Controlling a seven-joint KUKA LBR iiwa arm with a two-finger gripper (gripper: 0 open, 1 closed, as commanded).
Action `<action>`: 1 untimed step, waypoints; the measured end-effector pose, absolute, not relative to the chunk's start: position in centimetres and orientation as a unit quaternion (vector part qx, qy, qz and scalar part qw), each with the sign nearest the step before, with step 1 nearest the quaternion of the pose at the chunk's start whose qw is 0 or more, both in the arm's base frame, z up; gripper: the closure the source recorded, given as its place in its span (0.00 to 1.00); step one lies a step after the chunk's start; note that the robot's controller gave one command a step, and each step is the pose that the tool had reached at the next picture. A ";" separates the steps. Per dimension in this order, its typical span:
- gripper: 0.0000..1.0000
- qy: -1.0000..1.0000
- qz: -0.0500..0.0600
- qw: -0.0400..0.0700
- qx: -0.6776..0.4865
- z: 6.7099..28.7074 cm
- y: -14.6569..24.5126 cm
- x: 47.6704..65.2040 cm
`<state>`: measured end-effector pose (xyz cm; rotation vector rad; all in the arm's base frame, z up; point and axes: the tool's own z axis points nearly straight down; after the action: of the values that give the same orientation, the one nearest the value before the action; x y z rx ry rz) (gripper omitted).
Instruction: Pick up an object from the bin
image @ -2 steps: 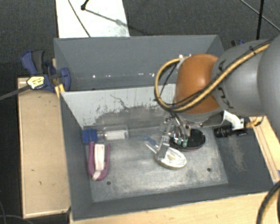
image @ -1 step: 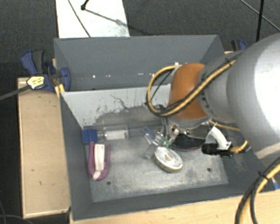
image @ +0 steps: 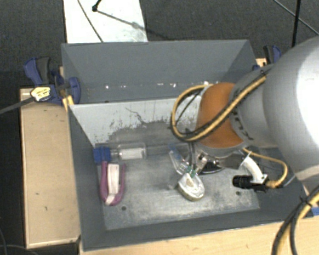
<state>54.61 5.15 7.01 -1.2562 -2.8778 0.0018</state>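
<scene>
My gripper (image: 200,165) hangs low over the bin floor, right of the middle, mostly hidden under the arm's orange cover. Directly below and touching it in the picture lies a clear, rounded plastic thing (image: 190,188) with a small green spot on top. A thin clear strip (image: 177,160) slants up from that thing toward the left. Whether either one is gripped is hidden by the arm.
At the bin's left side lies a purple and white brush-like thing (image: 111,183). Behind it, along the back wall, rests a clear tube with a blue cap (image: 121,153). The arm and its cables cover the bin's right side.
</scene>
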 end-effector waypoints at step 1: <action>1.00 -0.916 0.000 0.000 -0.400 7.0 5.2 54.7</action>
<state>54.70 5.20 7.02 -1.2581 -2.8784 -0.0004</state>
